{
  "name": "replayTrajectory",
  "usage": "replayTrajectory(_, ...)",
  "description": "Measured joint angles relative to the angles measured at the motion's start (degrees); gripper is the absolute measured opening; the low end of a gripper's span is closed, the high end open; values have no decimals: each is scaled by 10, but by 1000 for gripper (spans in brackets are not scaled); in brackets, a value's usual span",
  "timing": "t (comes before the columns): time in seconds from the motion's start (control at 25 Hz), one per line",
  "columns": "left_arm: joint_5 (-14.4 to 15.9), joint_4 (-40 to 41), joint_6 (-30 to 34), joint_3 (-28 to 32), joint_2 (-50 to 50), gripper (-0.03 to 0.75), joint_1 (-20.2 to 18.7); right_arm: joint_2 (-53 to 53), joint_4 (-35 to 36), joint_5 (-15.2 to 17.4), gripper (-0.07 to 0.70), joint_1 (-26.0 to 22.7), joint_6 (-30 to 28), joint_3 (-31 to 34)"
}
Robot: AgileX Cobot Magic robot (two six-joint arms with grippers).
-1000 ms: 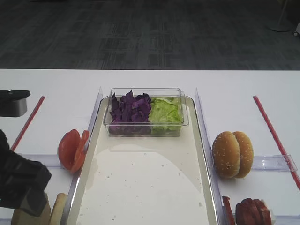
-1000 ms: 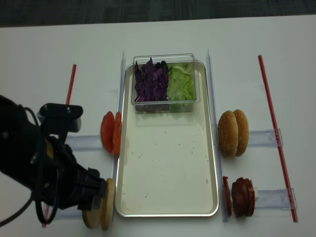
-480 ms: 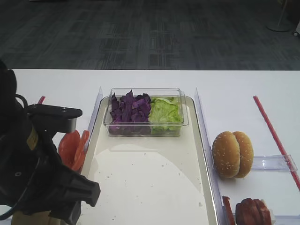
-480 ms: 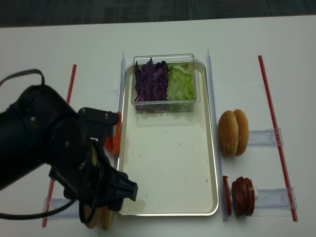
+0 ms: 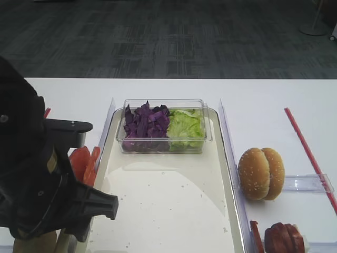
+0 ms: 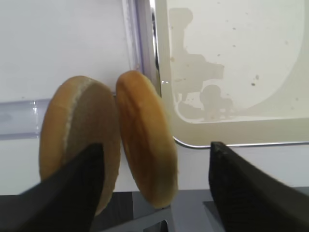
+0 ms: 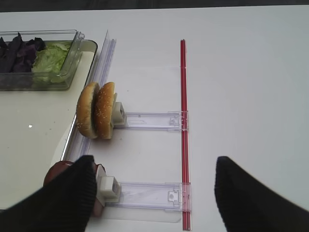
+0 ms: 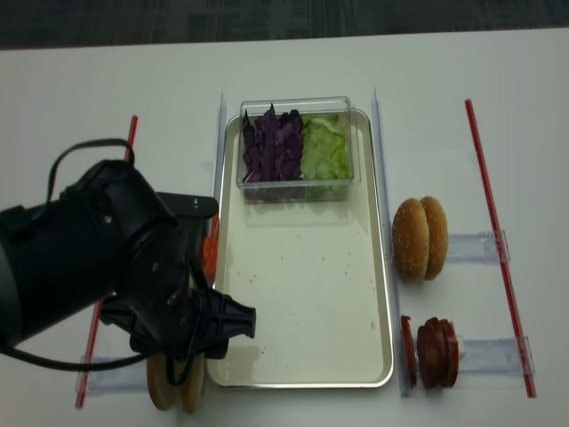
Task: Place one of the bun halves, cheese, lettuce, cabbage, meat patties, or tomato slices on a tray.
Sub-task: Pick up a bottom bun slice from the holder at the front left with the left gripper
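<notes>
Two high views face table; wrist cams close, downward; all share tray (image 5: 158, 211).

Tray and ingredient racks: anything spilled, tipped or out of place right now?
Nothing stands out. The tray is bare apart from the clear tub of cabbage and lettuce at its far end, plus a few crumbs. The bun halves, tomato slices, sesame bun tops and meat patties stand on edge beside it.

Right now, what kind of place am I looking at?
Probably a lab test bench set up as a burger station: a white table holding a tray, sesame buns in clear racks, and dark carpet behind.
</notes>
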Motion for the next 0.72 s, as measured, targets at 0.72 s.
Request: replayTrajectory(0.72,-5,-7,-9,-1,32,287,0,0,0,0,536,0,0,0)
